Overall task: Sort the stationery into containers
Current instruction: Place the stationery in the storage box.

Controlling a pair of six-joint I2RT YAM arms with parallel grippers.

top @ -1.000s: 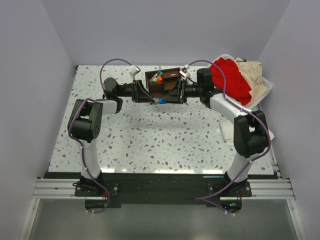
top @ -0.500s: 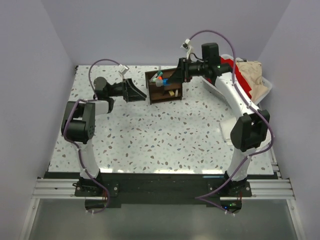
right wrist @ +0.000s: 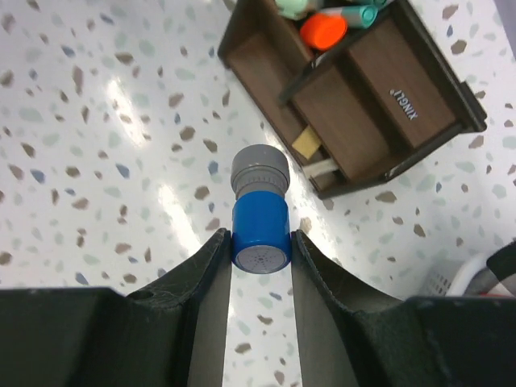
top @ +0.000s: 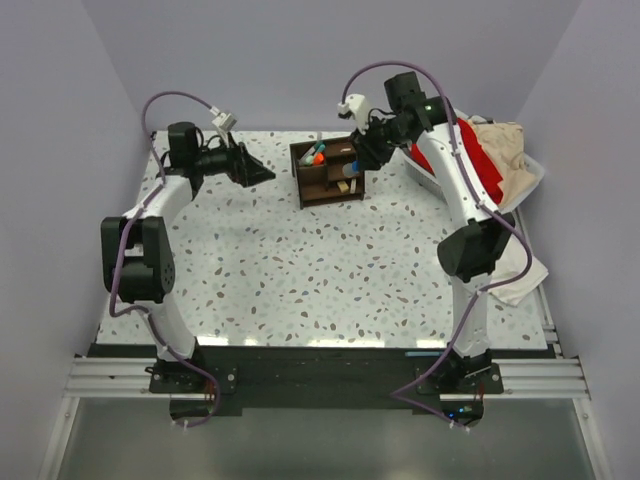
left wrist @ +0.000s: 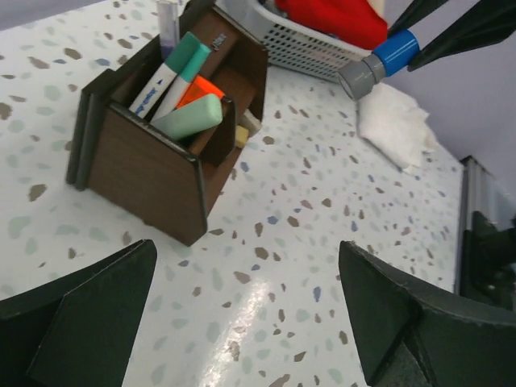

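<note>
The dark brown wooden organiser [top: 327, 172] stands at the back middle of the table. Its tall cubbies hold a green-white marker [left wrist: 173, 72], an orange-capped marker [right wrist: 322, 31] and a pale green one [left wrist: 189, 117]. A tan eraser bit [right wrist: 308, 143] lies in a low cubby. My right gripper [right wrist: 260, 242] is shut on the stubby blue-grey cylinder [right wrist: 260, 218], in the air over the right part of the organiser [right wrist: 379, 105]. The left gripper [left wrist: 246, 250] is open and empty, to the organiser's left [top: 258, 170].
A white basket [top: 535, 170] of red and beige cloth sits at the back right, close behind my right arm. A white folded cloth [left wrist: 395, 121] lies on the table by the right edge.
My left gripper has opened wide and drawn back to the left, away from the organiser. The right arm has risen, carrying the cylinder up over the right part of the organiser.
</note>
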